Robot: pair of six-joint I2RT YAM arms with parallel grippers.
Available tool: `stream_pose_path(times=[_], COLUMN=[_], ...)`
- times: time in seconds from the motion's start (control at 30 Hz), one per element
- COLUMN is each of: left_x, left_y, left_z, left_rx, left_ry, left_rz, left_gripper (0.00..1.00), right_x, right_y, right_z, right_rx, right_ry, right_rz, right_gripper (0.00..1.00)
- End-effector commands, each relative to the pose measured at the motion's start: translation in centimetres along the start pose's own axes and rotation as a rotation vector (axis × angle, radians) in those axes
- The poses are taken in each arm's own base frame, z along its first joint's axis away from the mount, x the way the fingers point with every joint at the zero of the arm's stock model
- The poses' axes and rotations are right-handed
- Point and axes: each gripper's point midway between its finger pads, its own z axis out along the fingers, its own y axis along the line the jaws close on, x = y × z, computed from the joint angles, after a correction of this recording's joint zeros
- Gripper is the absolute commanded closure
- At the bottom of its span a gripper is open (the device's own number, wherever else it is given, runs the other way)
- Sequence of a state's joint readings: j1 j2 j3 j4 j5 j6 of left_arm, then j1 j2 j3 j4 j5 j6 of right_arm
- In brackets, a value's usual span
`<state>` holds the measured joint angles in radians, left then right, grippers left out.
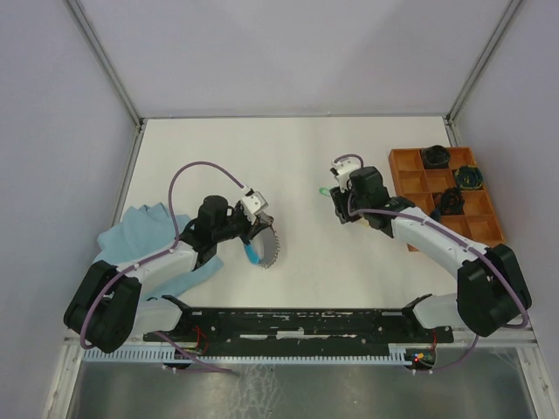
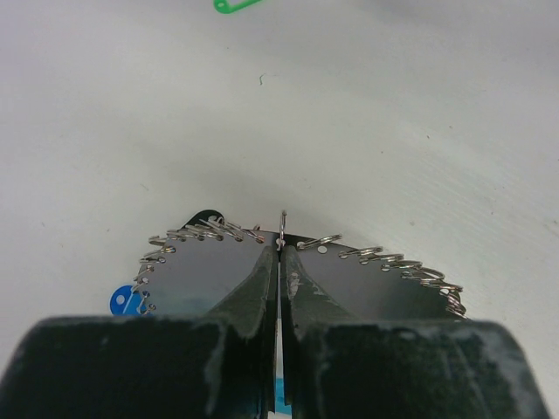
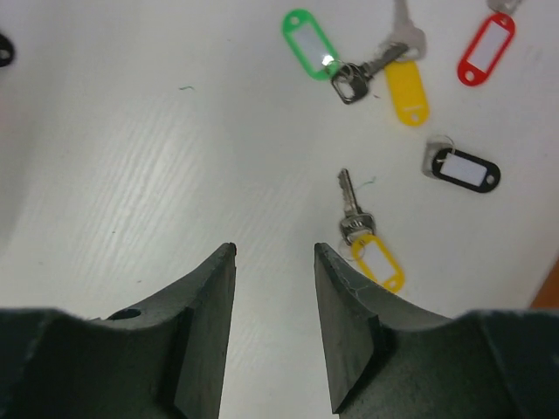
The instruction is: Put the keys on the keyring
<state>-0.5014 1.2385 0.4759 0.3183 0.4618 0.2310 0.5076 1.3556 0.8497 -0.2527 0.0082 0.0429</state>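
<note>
Flat grey band of the keyring (image 2: 395, 262) pinched in the left gripper (image 2: 279, 255) — jaws closed tight on it, left of centre on the table (image 1: 288, 157). Small silver rings (image 2: 205, 231) strung along its edge to either side of the pinch; blue sleeve (image 1: 251, 255) below the fingers in the top view. Crumpled blue cloth (image 1: 144, 229) just left of that arm.

Well apart from the keyring, on the right half: right gripper (image 3: 275, 255) over the table with jaws parted, nothing between them. Keys (image 3: 350, 208) loose on the white surface before it. Nearest, just beside one fingertip, one with a yellow tag (image 3: 377, 260), blade pointing away. Further off to the right, a black tag (image 3: 467, 170). Beyond — a green tag (image 3: 308, 42), a second yellow tag (image 3: 408, 94) and a red tag (image 3: 485, 48), green and yellow meeting at a dark key head. Orange tray (image 1: 409, 185) at the table's right edge, dark coiled bundles (image 1: 450, 201) in three of its compartments.
</note>
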Motion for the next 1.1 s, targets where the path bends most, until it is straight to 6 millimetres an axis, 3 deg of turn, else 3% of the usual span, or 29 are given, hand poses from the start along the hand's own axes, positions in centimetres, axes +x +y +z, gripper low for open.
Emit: stream_pose_path(times=[0.0,0.33,0.53,0.73,1.07], left_x=[-2.9,-2.9,-2.9,-2.8,-2.6], left_y=[1.2,1.3,1.2,0.7,0.4], left_z=[-0.3,-0.6,-0.5,-0.3,-0.1], left_rx=[-0.072,-0.083,-0.077,-0.042,-0.017], left_ry=[-0.106,-0.123,-0.123,-0.12,-0.112], left_rz=[0.004,0.006,0.017,0.021,0.027], left_gripper=[0.97,0.97,0.97,0.97,0.97], right_x=[-0.9,-1.7,-0.7,-0.9,0.0], right_y=[-3.2,-9.3,-12.0,-13.1,-13.0], right_z=[-0.1,2.3,4.6,6.3,9.0], right_rx=[0.143,0.205,0.159,0.11,0.038], right_ry=[0.013,0.063,0.111,0.148,0.243], right_rz=[0.093,0.23,0.359,0.369,0.394], right_gripper=[0.51,0.52,0.57,0.57,0.59])
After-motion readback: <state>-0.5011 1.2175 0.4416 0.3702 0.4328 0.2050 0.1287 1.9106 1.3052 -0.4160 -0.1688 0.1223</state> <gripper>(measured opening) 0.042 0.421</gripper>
